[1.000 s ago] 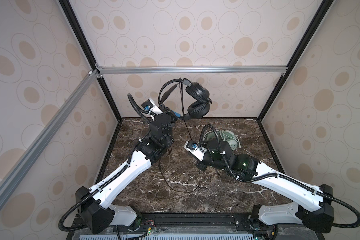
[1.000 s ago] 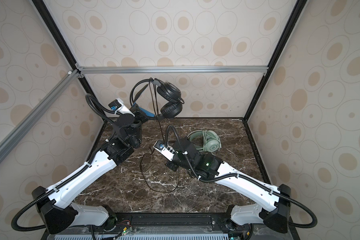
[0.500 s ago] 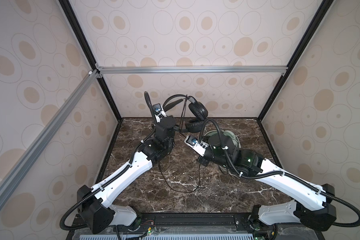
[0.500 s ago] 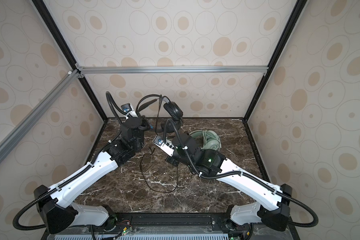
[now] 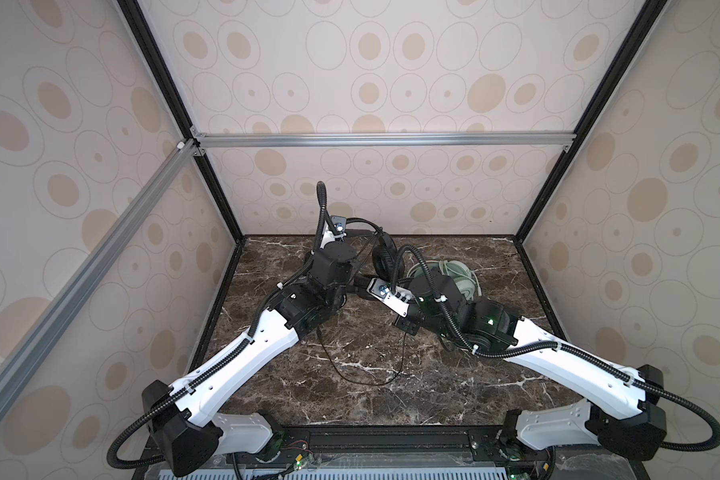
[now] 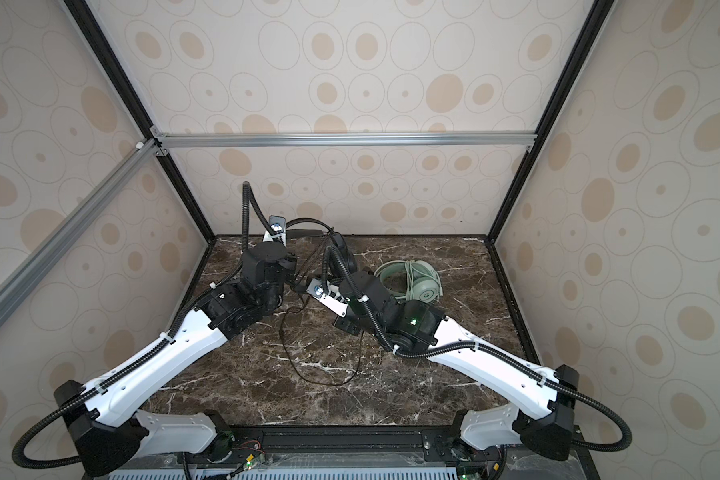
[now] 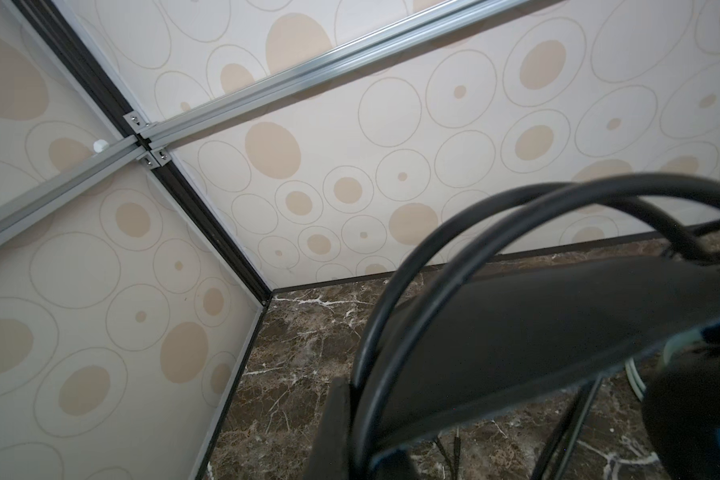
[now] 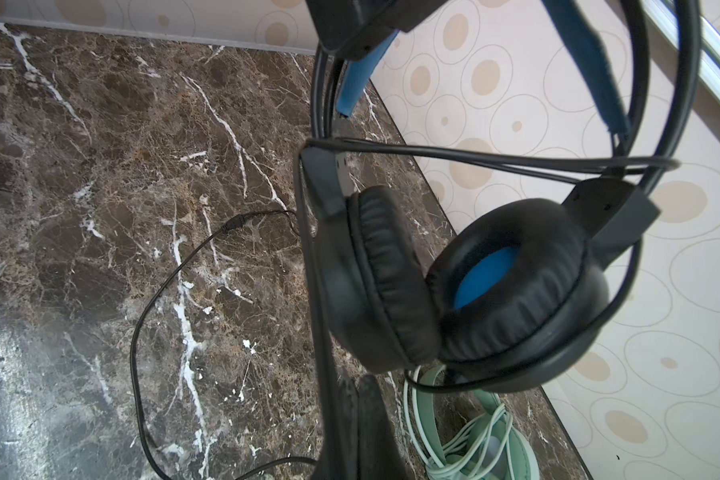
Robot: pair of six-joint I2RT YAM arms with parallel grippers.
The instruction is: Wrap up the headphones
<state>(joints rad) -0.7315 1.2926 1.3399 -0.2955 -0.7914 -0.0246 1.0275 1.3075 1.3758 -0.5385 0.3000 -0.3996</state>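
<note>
The black headphones hang just above the back of the table, ear cups down and blue lining showing. My left gripper is shut on their headband. Their thin black cord runs taut past one cup down into my right gripper, which is shut on it, just left of the cups in both top views. The slack cord lies in a loop on the marble. The mint-green headphones lie flat at the back right, pale cord coiled on them, partly hidden by the right arm.
The marble table is walled at the back and both sides by patterned panels. An aluminium crossbar spans the back wall above the arms. The black headphones hang close to the back wall.
My left gripper has come down from high near the back wall, bringing the black headphones low over the table. My right gripper, still on the cord, has shifted slightly toward the back.
</note>
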